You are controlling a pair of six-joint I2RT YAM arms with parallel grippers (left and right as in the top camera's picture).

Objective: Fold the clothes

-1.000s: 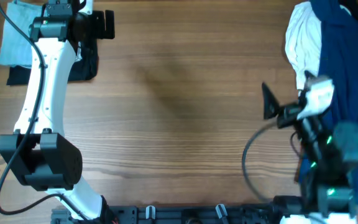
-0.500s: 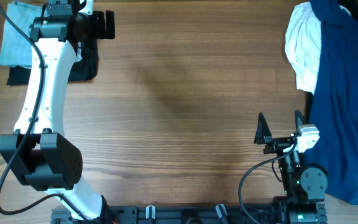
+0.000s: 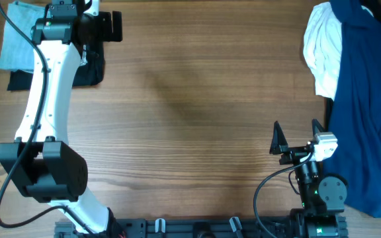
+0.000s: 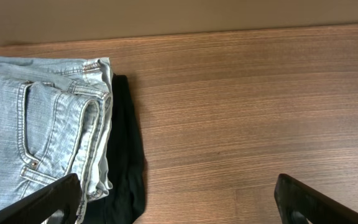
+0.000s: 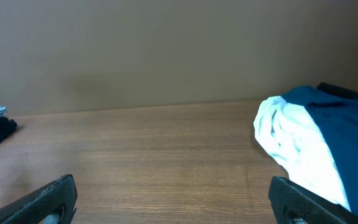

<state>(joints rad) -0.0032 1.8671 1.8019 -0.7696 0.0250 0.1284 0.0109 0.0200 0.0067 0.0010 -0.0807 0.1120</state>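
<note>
We see left gripper (image 4: 179, 202) spread wide, empty, beside denim shorts (image 4: 36, 137) lying on black garment (image 4: 126, 162), far-left corner. Right gripper (image 5: 173, 199) wide, empty; dark-blue garment (image 3: 366, 99) and white garment (image 3: 323, 53) at right edge.

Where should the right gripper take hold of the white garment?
Probably its bunched edge facing the table centre, approached from that side: the white garment lies exposed there, while the dark-blue garment overlaps its other side. The right gripper is open.
</note>
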